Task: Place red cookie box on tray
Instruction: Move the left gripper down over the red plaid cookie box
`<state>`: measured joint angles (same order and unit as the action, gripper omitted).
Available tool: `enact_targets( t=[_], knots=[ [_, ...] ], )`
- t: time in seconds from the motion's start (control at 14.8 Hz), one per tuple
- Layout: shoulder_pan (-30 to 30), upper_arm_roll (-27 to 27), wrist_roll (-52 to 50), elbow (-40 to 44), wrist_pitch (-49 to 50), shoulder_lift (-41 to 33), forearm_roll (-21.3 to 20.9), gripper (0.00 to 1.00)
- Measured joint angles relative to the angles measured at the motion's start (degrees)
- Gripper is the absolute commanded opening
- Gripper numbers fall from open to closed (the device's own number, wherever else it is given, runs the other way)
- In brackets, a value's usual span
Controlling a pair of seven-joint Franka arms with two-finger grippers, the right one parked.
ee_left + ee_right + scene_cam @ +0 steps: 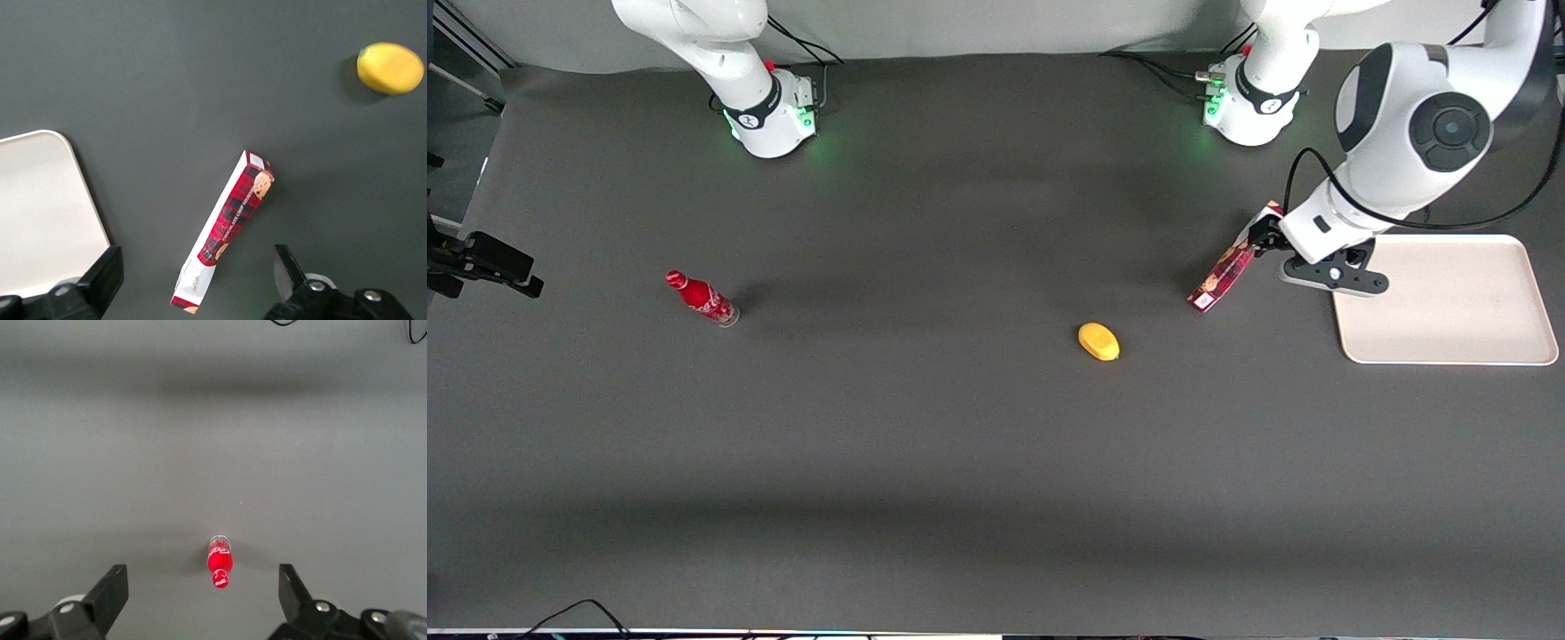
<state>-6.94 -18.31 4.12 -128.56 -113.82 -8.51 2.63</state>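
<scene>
You're looking at a dark grey matte table [925, 462] filling nearly everything, a pale grey backdrop [978, 27] along its edge, and soft shadow bands lying across the tabletop.

Matt table cover, printed carton, smooth plastic-looking tray, glossy robot shells.

Dark grey table covering [925, 444] looks matt, soft, cloth-like, no glare. Flat dark-red tartan-print cookie box [1232, 260] looks like thin printed cardboard with a slight sheen and a white label panel [191, 285] at one end. Cream-white rounded rectangular tray [1476, 307] looks like smooth plastic, satin, low rim. Small yellow oval object [1099, 342] has smooth, slightly shiny skin. Small red bottle [701, 298] is glossy with a clear end. White left arm shell [1400, 133] is glossy hard plastic with dark matt joint caps. Left arm's black gripper [197, 270], poised over the box, fingers [285, 267] spread wide, looks matt plastic with bare metal screws.
</scene>
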Motion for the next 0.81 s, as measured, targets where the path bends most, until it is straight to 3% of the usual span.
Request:
enact_targets(
  t=[0.54,0.81],
  knots=[
    [1.1,-0.6,7.7,-23.8,-26.3,-3.6,3.6,1.00],
    [1.5,-2.1,8.0,-30.9,-35.7,-3.5,3.7,1.00]
  ],
)
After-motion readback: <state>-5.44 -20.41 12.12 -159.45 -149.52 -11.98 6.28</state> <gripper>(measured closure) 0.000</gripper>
